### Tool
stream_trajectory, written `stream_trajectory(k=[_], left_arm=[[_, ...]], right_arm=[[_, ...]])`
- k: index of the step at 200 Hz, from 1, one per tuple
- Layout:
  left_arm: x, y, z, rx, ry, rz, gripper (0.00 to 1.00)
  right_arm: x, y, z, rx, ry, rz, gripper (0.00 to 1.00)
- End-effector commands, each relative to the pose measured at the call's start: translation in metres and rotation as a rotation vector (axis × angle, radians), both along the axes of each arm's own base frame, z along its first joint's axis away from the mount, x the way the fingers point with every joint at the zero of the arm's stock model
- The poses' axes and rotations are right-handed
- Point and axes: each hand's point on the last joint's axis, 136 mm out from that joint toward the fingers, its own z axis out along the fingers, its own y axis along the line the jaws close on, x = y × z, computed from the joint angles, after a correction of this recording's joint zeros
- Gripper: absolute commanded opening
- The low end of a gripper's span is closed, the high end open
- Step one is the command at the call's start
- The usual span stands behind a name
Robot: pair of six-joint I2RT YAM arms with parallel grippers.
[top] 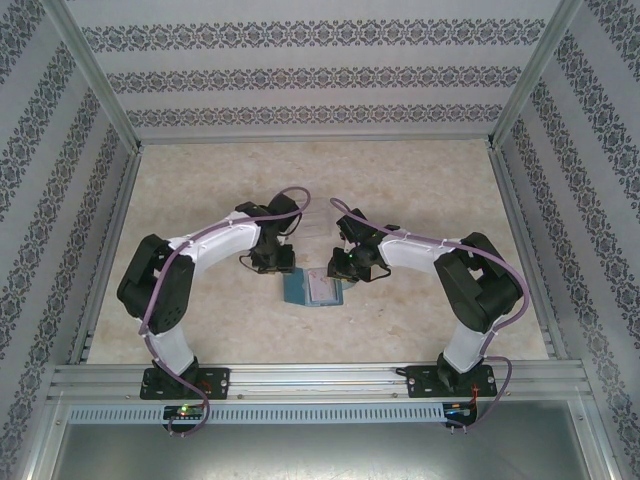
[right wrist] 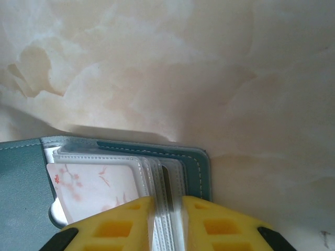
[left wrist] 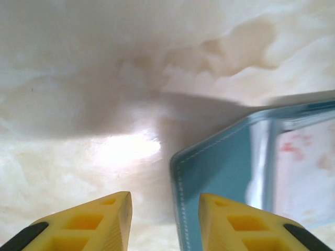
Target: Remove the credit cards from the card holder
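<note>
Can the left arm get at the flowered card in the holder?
Probably not directly: the flowered card sits under a clear sleeve of the card holder, and the right end effector pinches those sleeves.

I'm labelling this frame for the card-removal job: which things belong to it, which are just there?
Job: card holder; blossom-print card inside; left gripper, open beside it; right gripper, fingers pinching the clear sleeves.
Just there: marbled table; patterned walls; metal frame.
</note>
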Motion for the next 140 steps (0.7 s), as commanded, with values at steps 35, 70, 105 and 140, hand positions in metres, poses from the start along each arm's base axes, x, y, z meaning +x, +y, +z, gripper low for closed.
stream_trajectory(k=[35, 70, 105, 140], left_arm=[[0.009, -0.005, 0.047, -0.048, -0.075, 0.021, 0.34], [0.000, -0.048, 0.038, -0.254, 0.004, 0.009, 0.25], [-0.018, -0.060, 0.009, -0.293, 0.078, 0.019, 0.15], [-0.028, -0.053, -0.019, -0.274, 0.106, 0.048, 0.11]], right_arm=[[-0.011, -0.004, -0.003, -0.014, 0.016, 0.013, 0.22], [-0.010, -0.002, 0.004, 0.003, 0.003, 0.010, 0.22], [-0.010, 0.001, 0.012, 0.030, 0.002, 0.006, 0.22], [-0.011, 0.006, 0.019, 0.060, 0.004, 0.007, 0.23]])
